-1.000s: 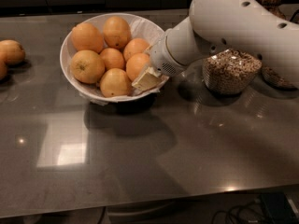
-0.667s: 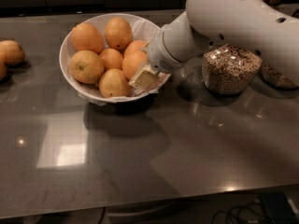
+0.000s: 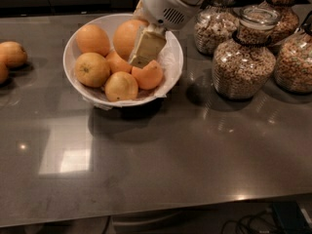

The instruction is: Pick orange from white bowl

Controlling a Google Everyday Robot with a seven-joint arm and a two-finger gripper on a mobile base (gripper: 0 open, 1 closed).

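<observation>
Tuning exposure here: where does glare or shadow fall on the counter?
Camera view: a pale rectangular reflection glares on the counter in front of the white bowl; the bowl casts a soft shadow on its near side; the gripper, above the bowl with an orange, is evenly lit.

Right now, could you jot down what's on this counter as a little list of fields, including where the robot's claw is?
claw: above the white bowl, holding one orange
bowl contents: five oranges visible, on crinkled white paper
loose oranges: two, on the counter left of the bowl
glass jars: four, filled with cereal, right of the bowl
picked up: yes, that orange is held above the bowl
</observation>
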